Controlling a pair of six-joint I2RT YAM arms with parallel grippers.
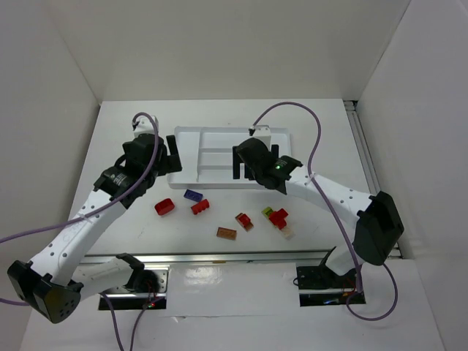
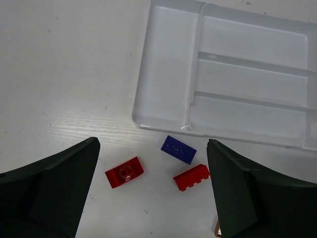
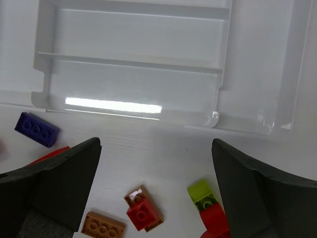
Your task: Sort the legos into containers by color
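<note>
Left hand point(image 2: 152, 146) wide open, empty; right hand point(image 3: 156, 146) same. Small red plastic brick point(image 2: 124, 172) lies below, between left fingers point(image 2: 59, 188). I'd descend straight; white divided plastic tray point(image 2: 166, 69) just ahead.

Robot lab bench, enclosed: plain white walls point(image 1: 219, 44) on three sides, white table point(image 1: 219, 113), arms point(image 1: 88, 212) bolted by metal rail point(image 1: 234, 257), purple cables point(image 1: 285, 104) trailing.
</note>
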